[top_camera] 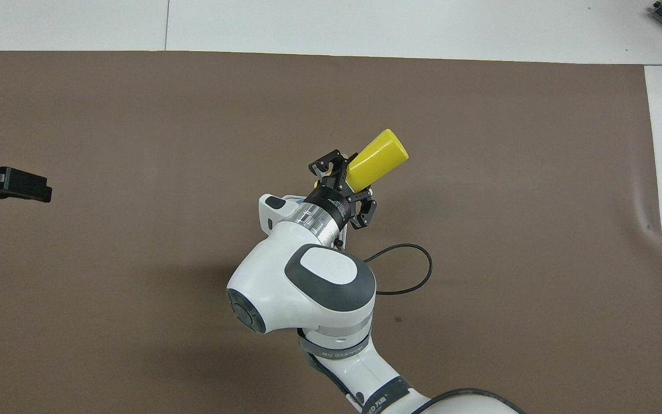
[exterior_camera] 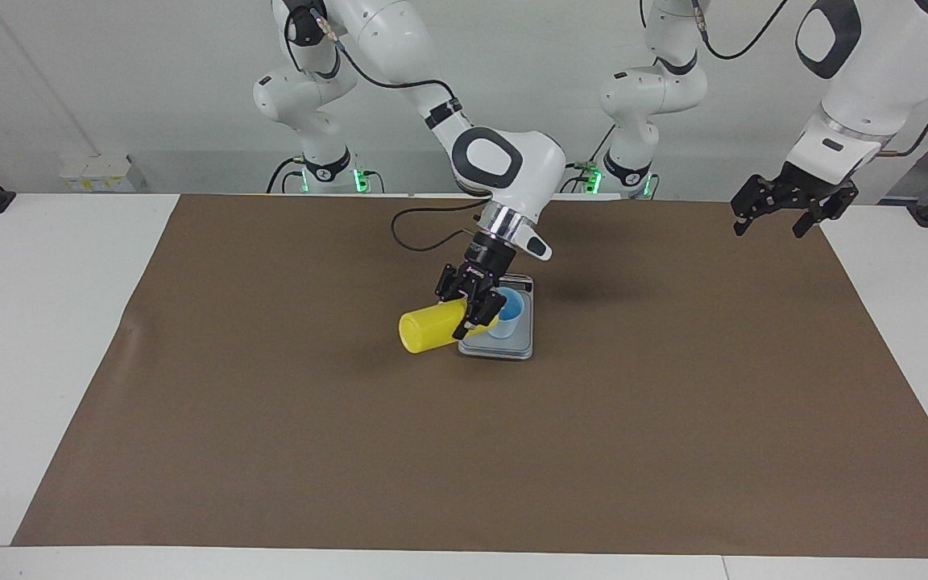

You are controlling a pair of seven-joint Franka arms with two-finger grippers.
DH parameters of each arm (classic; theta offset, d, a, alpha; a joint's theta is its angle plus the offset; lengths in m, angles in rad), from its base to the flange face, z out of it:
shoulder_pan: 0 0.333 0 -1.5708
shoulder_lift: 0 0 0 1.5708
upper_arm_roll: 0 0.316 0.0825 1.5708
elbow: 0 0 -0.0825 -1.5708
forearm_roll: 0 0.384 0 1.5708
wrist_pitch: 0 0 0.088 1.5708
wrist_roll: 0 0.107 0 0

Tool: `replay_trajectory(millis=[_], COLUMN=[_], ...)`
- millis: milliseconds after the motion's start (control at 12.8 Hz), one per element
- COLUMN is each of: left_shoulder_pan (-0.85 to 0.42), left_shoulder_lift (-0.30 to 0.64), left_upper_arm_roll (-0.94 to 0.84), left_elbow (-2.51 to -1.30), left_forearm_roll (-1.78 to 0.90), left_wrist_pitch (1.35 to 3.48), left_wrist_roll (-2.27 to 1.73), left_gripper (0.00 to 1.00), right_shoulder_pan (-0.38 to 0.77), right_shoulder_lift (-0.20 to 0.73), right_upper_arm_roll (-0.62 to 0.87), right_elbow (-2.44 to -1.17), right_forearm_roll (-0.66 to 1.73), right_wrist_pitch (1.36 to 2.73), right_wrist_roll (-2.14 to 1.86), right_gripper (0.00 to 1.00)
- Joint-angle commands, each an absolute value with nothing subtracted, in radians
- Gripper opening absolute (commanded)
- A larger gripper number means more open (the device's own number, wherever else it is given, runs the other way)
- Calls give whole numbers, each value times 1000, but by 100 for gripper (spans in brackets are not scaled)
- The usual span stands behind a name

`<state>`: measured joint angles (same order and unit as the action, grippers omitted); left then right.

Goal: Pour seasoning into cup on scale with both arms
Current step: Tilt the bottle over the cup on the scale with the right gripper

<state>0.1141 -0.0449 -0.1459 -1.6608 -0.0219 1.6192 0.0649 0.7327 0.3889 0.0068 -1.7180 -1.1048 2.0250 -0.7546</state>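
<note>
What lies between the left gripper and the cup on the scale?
Only bare brown mat, as the facing view shows. The left gripper waits over the mat's edge, while the right gripper tips the yellow bottle at the cup on the scale.

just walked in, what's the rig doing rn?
The right hand holds the yellow seasoning bottle tipped nearly flat, its nozzle end at the light blue cup that stands on the scale mid-table. Whether anything is coming out cannot be seen. The left hand waits in the air, open and empty, over the left arm's end of the brown mat.
</note>
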Motion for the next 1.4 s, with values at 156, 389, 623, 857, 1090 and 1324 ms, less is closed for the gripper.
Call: replay_trajectory(millis=[156, 389, 623, 857, 1090, 1324], left_shoulder_pan=[129, 124, 120, 123, 121, 114], left_shoulder_lift=[-72, -71, -72, -72, -72, -75], left_upper_arm_roll=[-147, -147, -147, -147, -147, -155], left_elbow=[-1684, -1683, -1686, -1686, -1686, -1690], left_forearm_roll=[-31, -31, -31, -31, -31, -29], left_wrist_pitch=[1621, 1623, 1621, 1618, 1617, 1611], left_wrist_roll=[75, 74, 72, 72, 71, 67], left_gripper=[100, 100, 100, 100, 100, 100], right_shoulder_pan=[715, 648, 591, 522, 489, 421], right_shoulder_lift=[345, 298, 261, 215, 195, 169], right_upper_arm_roll=[15, 20, 18, 18, 18, 20], right_elbow=[-1761, -1772, -1770, -1769, -1769, -1770], right_forearm_roll=[-1144, -1121, -1011, -825, -639, -411], right_wrist_pitch=[2046, 2134, 2187, 2235, 2232, 2131], right_wrist_roll=[-729, -739, -761, -761, -779, -861], right_gripper=[0, 0, 0, 0, 0, 0])
